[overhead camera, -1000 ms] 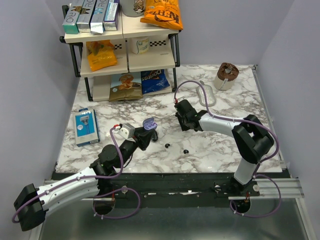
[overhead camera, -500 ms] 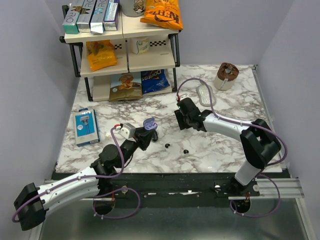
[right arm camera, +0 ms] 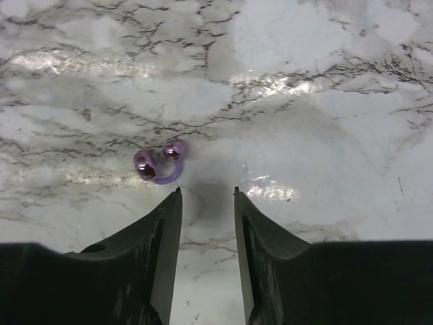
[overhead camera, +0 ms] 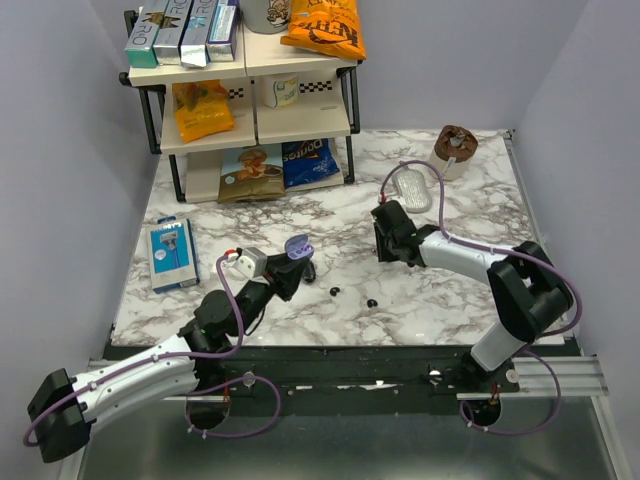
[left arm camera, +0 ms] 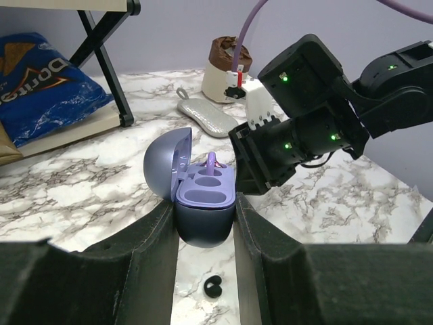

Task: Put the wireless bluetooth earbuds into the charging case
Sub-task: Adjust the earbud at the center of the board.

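The left gripper (left arm camera: 205, 223) is clamped on the purple charging case (left arm camera: 205, 203). Its lid stands open and no black bud shows in its wells. The right gripper (right arm camera: 208, 193) has its fingers apart on nothing, over bare marble table (right arm camera: 325, 81), a small purple bud (right arm camera: 159, 166) just off one tip. The black earbuds (overhead camera: 334, 291) lie loose just right of the case, nearer than the right gripper. Pick-up seems not yet begun; next, the right gripper must pinch the tiny purple bud beside its fingertips precisely.

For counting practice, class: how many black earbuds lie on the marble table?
2. One earbud lies just right of the charging case in the left gripper; the other lies farther right. None appear hidden.
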You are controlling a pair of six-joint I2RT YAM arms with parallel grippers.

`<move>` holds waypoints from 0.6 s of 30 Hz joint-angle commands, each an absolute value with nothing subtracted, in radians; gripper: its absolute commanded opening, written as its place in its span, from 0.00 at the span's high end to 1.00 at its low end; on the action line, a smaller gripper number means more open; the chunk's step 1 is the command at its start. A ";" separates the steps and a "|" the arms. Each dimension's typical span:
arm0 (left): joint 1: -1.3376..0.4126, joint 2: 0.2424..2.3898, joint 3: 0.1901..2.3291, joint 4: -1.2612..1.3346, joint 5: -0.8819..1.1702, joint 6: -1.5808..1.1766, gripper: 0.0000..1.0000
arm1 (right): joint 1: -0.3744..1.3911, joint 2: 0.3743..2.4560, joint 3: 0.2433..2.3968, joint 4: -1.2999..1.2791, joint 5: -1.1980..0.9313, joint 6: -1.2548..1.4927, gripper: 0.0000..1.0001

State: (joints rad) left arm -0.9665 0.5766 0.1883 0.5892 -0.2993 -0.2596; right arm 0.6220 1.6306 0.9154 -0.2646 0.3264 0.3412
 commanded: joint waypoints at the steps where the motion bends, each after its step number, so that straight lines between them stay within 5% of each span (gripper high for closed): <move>1: -0.976 0.563 0.176 0.591 -0.316 -0.268 1.00 | 0.589 1.646 0.899 -0.241 0.301 0.391 0.58; 18: -0.977 0.580 0.169 0.604 -0.322 -0.273 1.00 | 0.589 1.715 0.965 -0.227 0.173 0.359 0.60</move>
State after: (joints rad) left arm -0.9710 0.5758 0.1841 0.5888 -0.3038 -0.2600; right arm 0.5812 1.6871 0.9310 -0.2520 0.2356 0.3645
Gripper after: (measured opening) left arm 0.412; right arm 0.400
